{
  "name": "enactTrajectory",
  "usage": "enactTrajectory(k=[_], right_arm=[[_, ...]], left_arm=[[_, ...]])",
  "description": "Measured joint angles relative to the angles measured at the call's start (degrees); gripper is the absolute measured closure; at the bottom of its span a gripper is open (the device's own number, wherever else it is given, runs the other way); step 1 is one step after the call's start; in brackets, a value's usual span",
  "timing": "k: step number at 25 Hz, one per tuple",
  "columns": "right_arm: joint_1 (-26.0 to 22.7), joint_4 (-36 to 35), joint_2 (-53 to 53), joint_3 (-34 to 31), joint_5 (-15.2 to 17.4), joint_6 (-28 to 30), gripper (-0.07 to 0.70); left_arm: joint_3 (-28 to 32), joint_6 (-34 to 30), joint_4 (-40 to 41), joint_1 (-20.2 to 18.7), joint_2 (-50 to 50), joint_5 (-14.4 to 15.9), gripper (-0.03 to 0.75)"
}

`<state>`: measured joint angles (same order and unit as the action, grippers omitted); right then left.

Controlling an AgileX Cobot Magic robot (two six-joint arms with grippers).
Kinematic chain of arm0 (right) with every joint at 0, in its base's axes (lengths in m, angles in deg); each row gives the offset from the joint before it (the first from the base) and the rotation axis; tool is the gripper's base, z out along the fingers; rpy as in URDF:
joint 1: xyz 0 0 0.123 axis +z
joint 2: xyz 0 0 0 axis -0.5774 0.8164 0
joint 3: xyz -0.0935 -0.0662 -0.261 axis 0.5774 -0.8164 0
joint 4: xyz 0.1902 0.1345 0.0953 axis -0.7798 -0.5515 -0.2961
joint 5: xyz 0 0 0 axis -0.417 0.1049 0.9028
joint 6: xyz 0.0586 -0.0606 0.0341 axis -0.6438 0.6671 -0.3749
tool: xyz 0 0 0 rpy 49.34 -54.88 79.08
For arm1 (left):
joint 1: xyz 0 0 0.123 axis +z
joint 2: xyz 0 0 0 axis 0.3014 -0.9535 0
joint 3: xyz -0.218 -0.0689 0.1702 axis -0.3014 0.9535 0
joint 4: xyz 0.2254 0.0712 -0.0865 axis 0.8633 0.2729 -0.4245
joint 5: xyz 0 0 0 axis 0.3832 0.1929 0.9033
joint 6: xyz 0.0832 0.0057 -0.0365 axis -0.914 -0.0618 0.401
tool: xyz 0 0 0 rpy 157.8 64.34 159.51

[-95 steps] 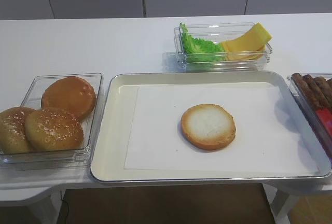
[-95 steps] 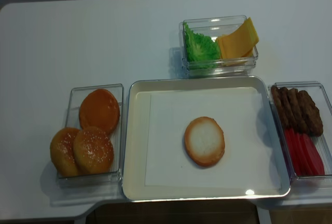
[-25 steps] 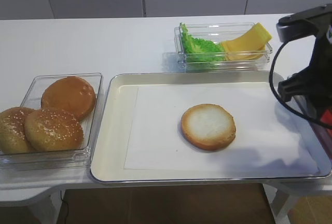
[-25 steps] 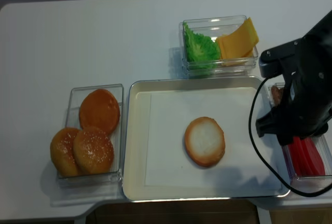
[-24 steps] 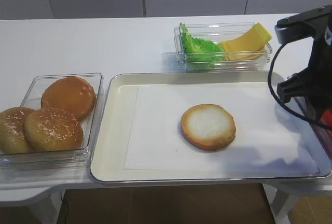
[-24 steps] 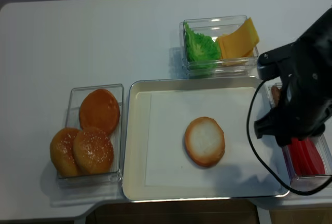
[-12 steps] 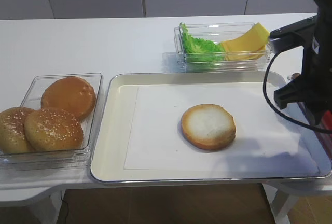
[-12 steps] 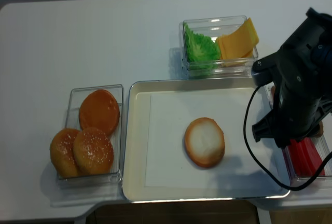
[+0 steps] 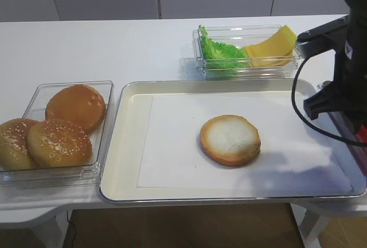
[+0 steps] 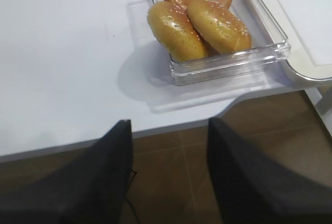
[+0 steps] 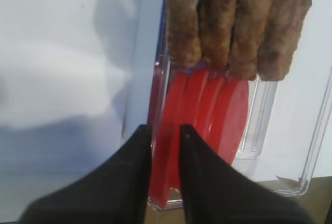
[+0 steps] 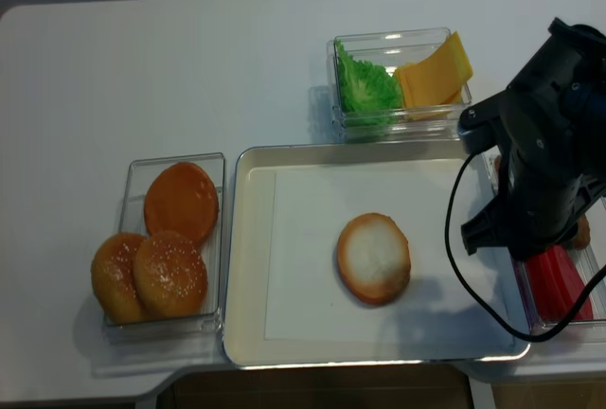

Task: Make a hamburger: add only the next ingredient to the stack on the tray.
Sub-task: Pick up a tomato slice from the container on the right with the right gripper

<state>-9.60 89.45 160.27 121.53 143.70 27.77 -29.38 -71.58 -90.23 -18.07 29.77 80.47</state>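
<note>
Right wrist view, nearest first: the right gripper (image 11: 165, 133) has its fingers (image 11: 139, 146) straddling the leftmost tomato slice (image 11: 165, 130), which stands on edge in its clear tub (image 11: 264, 115) below the patties (image 11: 238, 22); narrowed, but whether they pinch it I cannot tell. The slice looks thin, light and slick, best taken across its flat faces. Only the overhead views show the bare bun half (image 12: 373, 257) on the tray (image 12: 248, 267). The left fingers (image 10: 116, 172) stand spread off the worktop (image 10: 62, 58).

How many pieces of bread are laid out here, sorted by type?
Sesame-seeded buns: 2
Smooth domed bun: 1
Cut bun half: 1
Total: 4
</note>
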Motion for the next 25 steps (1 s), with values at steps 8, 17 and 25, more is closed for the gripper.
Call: enactTrajectory(k=[8,17,25], right_arm=[[0.0,-1.5,0.0,0.0,0.0,0.7,0.494],[0.0,-1.5,0.0,0.0,-0.3,1.2,0.494],[0.0,-1.2,0.0,0.0,-0.4,1.2,0.494]], left_arm=[[0.0,0.0,0.0,0.0,0.0,0.0,0.365],[0.0,0.0,0.0,0.0,0.0,0.0,0.365],[0.0,0.0,0.0,0.0,0.0,0.0,0.365]])
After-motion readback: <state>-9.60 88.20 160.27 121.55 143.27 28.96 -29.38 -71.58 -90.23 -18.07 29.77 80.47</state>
